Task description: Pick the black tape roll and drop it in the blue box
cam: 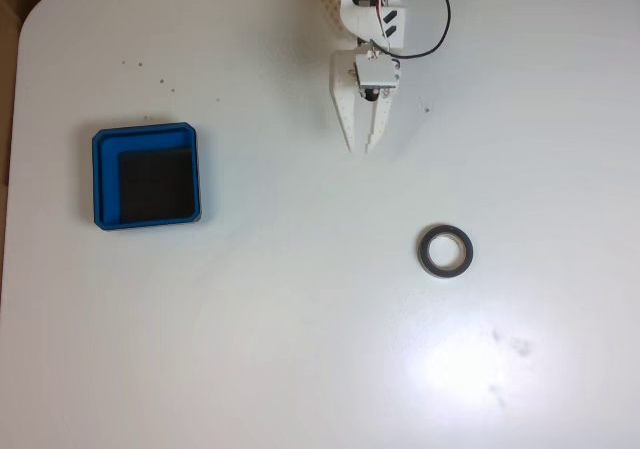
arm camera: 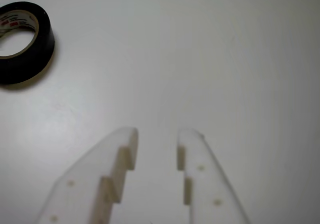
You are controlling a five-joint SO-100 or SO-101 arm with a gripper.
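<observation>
Black tape roll (cam: 445,251) flat on table (cam: 300,349), at about 4 o'clock from gripper (cam: 361,147) in fixed view, well apart | 10 o'clock in wrist view (arm camera: 22,42) | gripper empty, jaws slightly parted | blue box (cam: 146,177) at 9 o'clock, opposite side

Wrist view's left edge clips the black tape roll (arm camera: 22,42) — its printed red 3M logo readable.

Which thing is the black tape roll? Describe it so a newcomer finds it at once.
On the white table in the fixed view, look right of and below the white gripper. The black tape roll lies flat there alone: a small dark ring with an open centre, unlike the square blue box far left.
</observation>
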